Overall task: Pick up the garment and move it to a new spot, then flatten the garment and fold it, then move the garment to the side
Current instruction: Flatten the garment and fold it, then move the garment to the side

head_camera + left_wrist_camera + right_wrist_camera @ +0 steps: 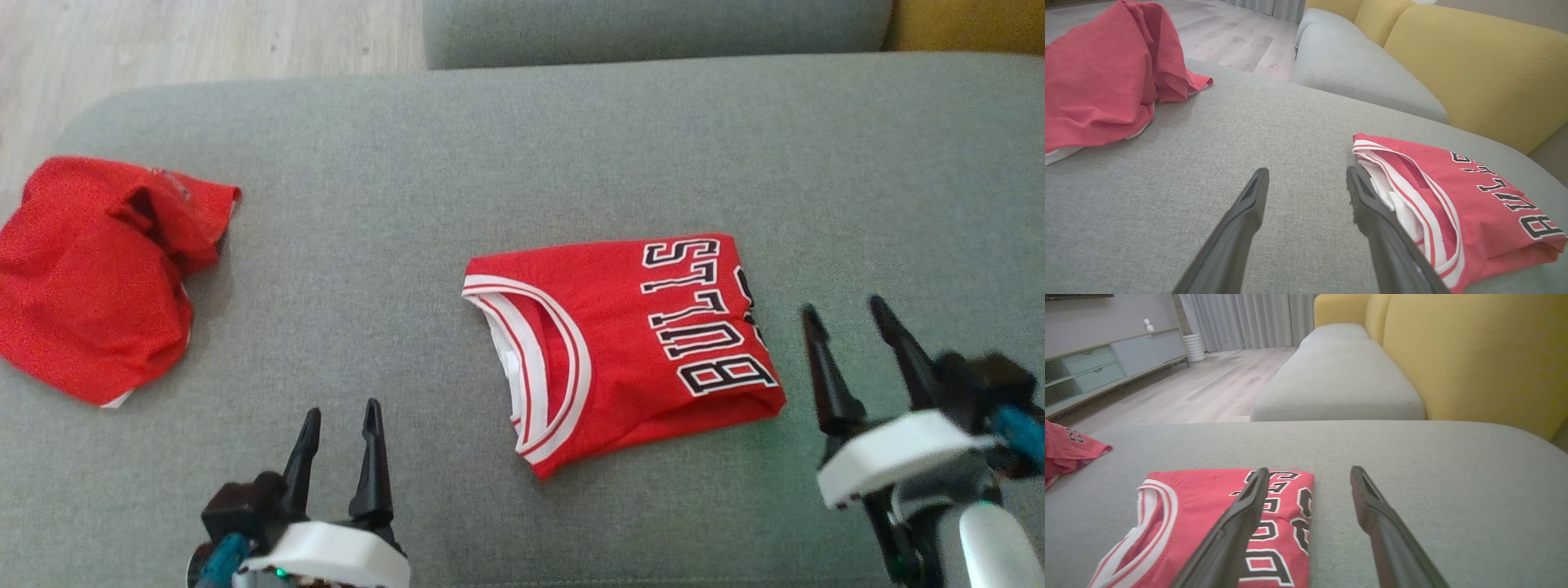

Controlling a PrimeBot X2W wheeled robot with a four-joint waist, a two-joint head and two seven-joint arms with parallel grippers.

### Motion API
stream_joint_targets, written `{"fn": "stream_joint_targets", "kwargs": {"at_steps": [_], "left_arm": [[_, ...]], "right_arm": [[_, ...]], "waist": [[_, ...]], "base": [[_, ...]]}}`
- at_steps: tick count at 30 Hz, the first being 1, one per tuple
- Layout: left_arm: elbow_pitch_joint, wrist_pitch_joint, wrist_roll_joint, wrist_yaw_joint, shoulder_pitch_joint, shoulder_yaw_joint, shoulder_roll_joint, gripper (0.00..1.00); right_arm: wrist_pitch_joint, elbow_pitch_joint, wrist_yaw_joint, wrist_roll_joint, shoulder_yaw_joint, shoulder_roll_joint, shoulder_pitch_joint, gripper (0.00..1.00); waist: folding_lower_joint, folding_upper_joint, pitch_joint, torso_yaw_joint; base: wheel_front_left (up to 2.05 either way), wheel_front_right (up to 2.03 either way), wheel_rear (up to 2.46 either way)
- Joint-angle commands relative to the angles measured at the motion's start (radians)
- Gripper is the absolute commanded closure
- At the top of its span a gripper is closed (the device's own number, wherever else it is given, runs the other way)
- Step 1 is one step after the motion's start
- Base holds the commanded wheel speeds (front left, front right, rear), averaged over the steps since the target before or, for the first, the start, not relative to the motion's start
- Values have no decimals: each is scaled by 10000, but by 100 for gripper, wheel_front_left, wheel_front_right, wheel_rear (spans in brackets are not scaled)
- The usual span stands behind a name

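The garment (pixel 629 343) is a red jersey with white trim and black lettering, lying folded into a compact rectangle on the grey sofa seat (pixel 506 163). It also appears in the left wrist view (pixel 1457 204) and the right wrist view (pixel 1208 518). My left gripper (pixel 341 416) hovers open at the lower left, clear of the jersey's collar side. To the right of the jersey's lettered edge, my right gripper (pixel 845 314) stands open and holds nothing. In both wrist views the fingers (pixel 1241 220) (pixel 1241 514) are spread apart over the cushion.
A second red garment (pixel 90 269) lies crumpled at the seat's left edge, also seen in the left wrist view (pixel 1106 77). Another grey cushion (pixel 1339 375) and a yellow backrest (pixel 1474 355) lie beyond. Wooden floor (pixel 1188 388) borders the seat's far left.
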Motion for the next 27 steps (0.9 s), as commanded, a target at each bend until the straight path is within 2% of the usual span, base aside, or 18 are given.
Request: {"fn": "stream_joint_targets", "kwargs": {"at_steps": [1, 7, 11, 27], "left_arm": [[-357, -124, 108, -63, -130, 386, -34, 0], [-194, -124, 447, -205, 259, 520, -34, 0], [-191, -124, 710, -265, 601, 650, -34, 0], [-360, -124, 935, -375, 965, 1170, -34, 0]], "right_arm": [[-307, -280, 69, -207, 95, 1, -167, 0], [-2267, 638, 69, -956, -634, 145, 549, 0], [-2990, 1321, 69, -1036, -943, 191, 976, 0], [-3625, 2471, 69, -977, -807, 219, 1103, 0]], "waist": [[0, 0, -139, -7], [0, 0, -670, 63], [0, 0, -1042, 127], [0, 0, -1371, 364]], "base": [[0, 0, 0], [0, 0, 0], [0, 0, 0], [0, 0, 0]]}}
